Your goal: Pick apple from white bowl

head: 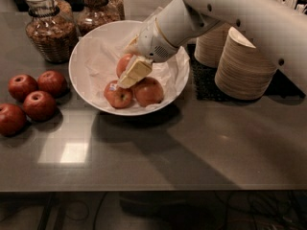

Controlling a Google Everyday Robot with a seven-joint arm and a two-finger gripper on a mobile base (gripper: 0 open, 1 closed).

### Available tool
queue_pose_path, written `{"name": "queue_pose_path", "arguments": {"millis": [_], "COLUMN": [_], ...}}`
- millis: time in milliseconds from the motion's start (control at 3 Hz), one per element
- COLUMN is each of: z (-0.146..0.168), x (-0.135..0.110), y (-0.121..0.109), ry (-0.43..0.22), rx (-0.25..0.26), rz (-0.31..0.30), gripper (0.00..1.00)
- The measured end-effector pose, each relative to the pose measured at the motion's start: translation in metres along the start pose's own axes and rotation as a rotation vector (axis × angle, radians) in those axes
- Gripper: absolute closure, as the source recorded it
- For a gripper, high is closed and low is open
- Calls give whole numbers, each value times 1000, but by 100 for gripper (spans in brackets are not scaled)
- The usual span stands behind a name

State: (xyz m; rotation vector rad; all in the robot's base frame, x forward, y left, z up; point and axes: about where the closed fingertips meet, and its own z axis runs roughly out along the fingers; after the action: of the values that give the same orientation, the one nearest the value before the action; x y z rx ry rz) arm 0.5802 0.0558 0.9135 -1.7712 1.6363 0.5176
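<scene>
The white bowl (81, 75), lined with crumpled white paper, stands at the back left of the grey table. It holds three apples. An orange-red apple (123, 62) lies toward the bowl's middle, partly hidden by my gripper. An apple with a white sticker (117, 96) and another red apple (149, 91) lie in front of it. My gripper (128, 70) reaches down into the bowl from the upper right. It is right at the orange-red apple and just above the two front apples.
Several darker red apples (39, 104) lie on the table left of the bowl. Two glass jars (50, 32) stand behind it. Stacks of beige paper bowls (244, 63) lie on a black mat to the right. My white arm (230, 13) crosses above them.
</scene>
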Motion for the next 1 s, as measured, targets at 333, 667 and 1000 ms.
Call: {"name": "queue_pose_path", "arguments": {"millis": [333, 667, 1000], "z": [0, 0, -17], "x": [0, 0, -25], "y": [0, 0, 1], "ry": [0, 0, -31], "rx": [0, 0, 14], "rz": [0, -1, -49], "gripper": [66, 89, 100]}}
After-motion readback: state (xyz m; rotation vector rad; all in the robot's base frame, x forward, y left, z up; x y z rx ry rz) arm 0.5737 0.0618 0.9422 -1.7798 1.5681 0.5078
